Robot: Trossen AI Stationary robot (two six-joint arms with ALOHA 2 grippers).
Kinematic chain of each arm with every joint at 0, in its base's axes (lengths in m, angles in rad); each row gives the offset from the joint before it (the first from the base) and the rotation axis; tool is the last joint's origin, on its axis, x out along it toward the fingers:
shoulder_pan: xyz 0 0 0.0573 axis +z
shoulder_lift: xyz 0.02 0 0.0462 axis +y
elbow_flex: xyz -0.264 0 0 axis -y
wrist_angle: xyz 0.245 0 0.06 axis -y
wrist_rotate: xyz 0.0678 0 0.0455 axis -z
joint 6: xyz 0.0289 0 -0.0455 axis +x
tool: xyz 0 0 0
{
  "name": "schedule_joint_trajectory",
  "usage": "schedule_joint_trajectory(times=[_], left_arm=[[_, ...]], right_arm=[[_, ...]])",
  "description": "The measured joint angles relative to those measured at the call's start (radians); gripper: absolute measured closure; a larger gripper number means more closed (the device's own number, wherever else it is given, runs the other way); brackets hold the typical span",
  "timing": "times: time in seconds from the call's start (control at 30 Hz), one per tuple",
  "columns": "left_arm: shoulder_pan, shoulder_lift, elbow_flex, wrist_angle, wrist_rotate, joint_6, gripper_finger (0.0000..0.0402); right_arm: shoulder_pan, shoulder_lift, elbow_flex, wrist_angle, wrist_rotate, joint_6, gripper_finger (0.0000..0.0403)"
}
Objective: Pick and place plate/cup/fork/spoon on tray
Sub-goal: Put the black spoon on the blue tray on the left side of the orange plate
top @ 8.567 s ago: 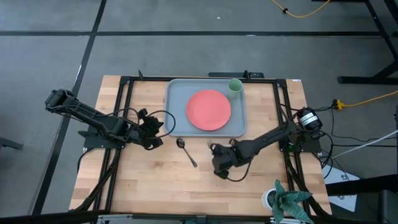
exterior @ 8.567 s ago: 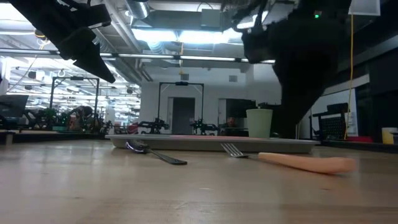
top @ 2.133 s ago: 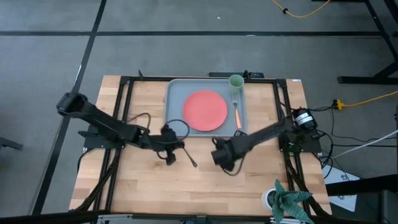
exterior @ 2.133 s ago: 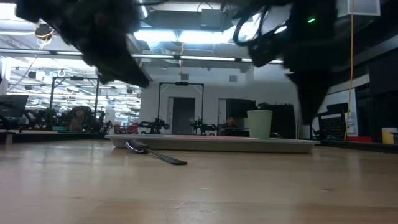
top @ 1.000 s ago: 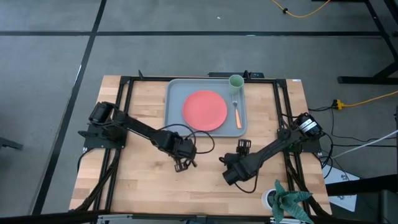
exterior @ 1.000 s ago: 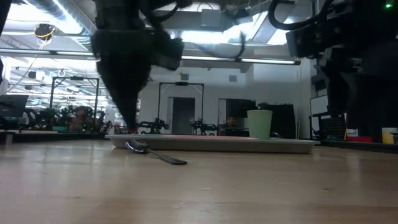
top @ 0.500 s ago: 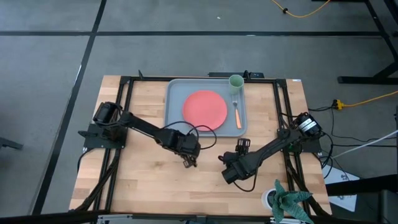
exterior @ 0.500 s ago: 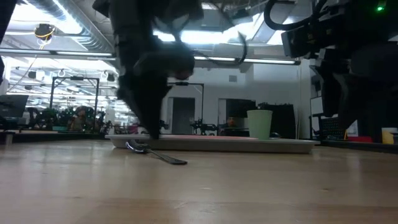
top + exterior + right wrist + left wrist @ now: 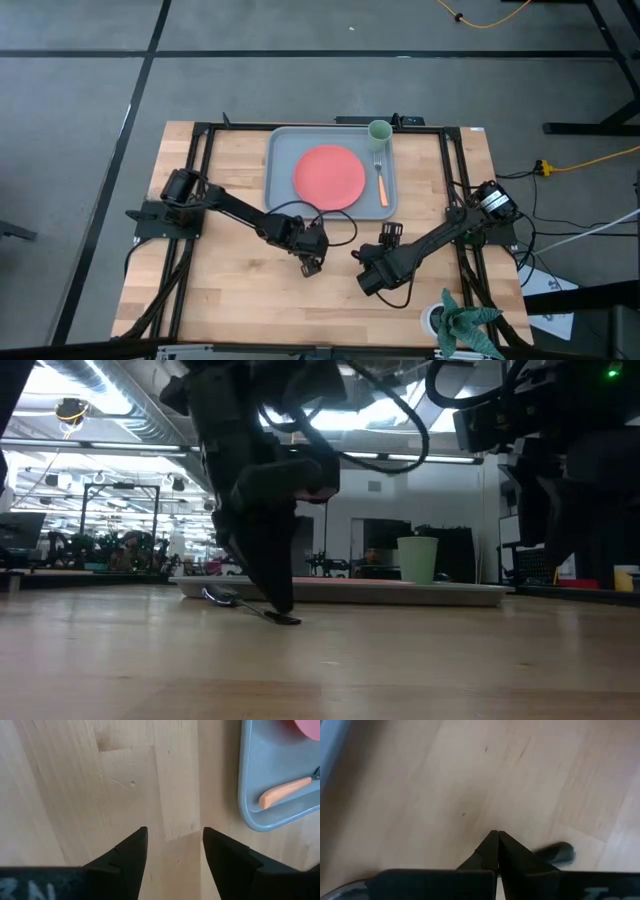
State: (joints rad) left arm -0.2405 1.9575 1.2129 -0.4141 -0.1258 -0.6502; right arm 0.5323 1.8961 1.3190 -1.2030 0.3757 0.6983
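Observation:
The grey-blue tray lies at the table's far middle. It holds the coral-red plate, the pale-green cup and the orange-handled fork. The dark spoon lies flat on the wood near the tray's near edge; my left arm hides most of it in the high view. My left gripper is shut, tips down at the spoon's handle. My right gripper is open and empty, near the tray's near right corner, pointing mostly down at the bare wood. My left gripper has its shut fingertips down on the spoon's handle near its free end. The fingers slant down from the table's left. The handle's end sticks out beside one finger; the fingers hide the exact place of contact. The spoon lies on the table.
A white pot with a green plant stands at the table's near right corner. Black frame rails run along the table's left and right sides. Bare wood lies near and to the left of both grippers.
My left gripper has gone toward the table's right edge and down, from high up left of the spoon's bowl to the handle's free end. The spoon has stayed flat on the table.

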Motion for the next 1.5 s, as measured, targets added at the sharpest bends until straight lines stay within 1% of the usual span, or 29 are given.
schedule_joint_trajectory(times=[0.17, 0.23, 0.33, 0.43, 0.53, 0.6, 0.77, 0.9, 0.97, 1.03, 1.13, 1.17, 1.27, 1.3, 1.33, 1.4, 1.5], left_arm=[[-0.008, -0.002, 0.004, -0.092, 0.041, -0.016, 0.0401], [-0.009, -0.02, 0.001, -0.168, 0.069, -0.021, 0.0401], [-0.012, -0.044, -0.002, -0.237, 0.102, -0.023, 0.0401], [-0.02, -0.067, -0.005, -0.295, 0.112, -0.033, 0.0401], [-0.033, -0.082, -0.001, -0.404, 0.132, -0.057, 0.0401], [-0.047, -0.077, -0.004, -0.452, 0.122, -0.072, 0.0401], [-0.067, -0.085, -0.003, -0.497, 0.11, -0.1, 0.0401], [-0.071, -0.125, -0.004, -0.613, 0.044, -0.105, 0.0401], [-0.067, -0.15, 0.0, -0.681, 0.04, -0.108, 0.0401], [-0.065, -0.181, -0.003, -0.78, 0.066, -0.108, 0.0401], [-0.075, -0.21, -0.01, -0.866, 0.101, -0.111, 0.0401], [-0.08, -0.211, -0.016, -0.871, 0.105, -0.11, 0.0401], [-0.089, -0.209, -0.05, -0.86, 0.163, -0.102, 0.0401], [-0.093, -0.205, -0.06, -0.858, 0.163, -0.102, 0.0401], [-0.096, -0.201, -0.072, -0.86, 0.147, -0.095, 0.0401], [-0.11, -0.202, -0.082, -0.896, 0.088, -0.031, 0.0401], [-0.14, -0.204, -0.08, -0.97, -0.041, 0.18, 0.0401]], right_arm=[[0.0, 0.0, 0.0, 0.0, 0.004, 0.0, 0.0207], [0.0, 0.0, 0.0, 0.0, 0.02, -0.001, 0.0207], [0.0, 0.0, 0.0, 0.001, 0.024, -0.001, 0.0207], [0.001, 0.0, 0.0, 0.0, 0.025, 0.0, 0.0207], [0.001, 0.0, 0.0, 0.0, 0.027, 0.0, 0.0207], [0.001, 0.0, 0.0, 0.001, 0.031, 0.0, 0.0207], [0.001, 0.0, 0.0, 0.006, 0.038, 0.0, 0.0207], [0.001, 0.0, 0.0, 0.011, 0.051, 0.0, 0.0207], [0.001, 0.0, 0.0, 0.012, 0.051, 0.0, 0.0207], [0.001, 0.0, 0.0, 0.015, 0.051, 0.0, 0.0207], [0.001, 0.0, -0.005, 0.018, 0.051, 0.0, 0.0207], [0.001, 0.0, -0.006, 0.014, 0.051, 0.0, 0.0207], [0.001, 0.0, -0.015, 0.026, 0.052, 0.003, 0.0207], [0.001, 0.0, -0.017, 0.023, 0.051, 0.003, 0.0207], [0.001, 0.0, -0.018, 0.026, 0.052, 0.003, 0.0207], [0.001, 0.0, -0.019, 0.027, 0.057, 0.001, 0.0207], [0.001, 0.0, -0.019, 0.028, 0.061, 0.0, 0.0207]])
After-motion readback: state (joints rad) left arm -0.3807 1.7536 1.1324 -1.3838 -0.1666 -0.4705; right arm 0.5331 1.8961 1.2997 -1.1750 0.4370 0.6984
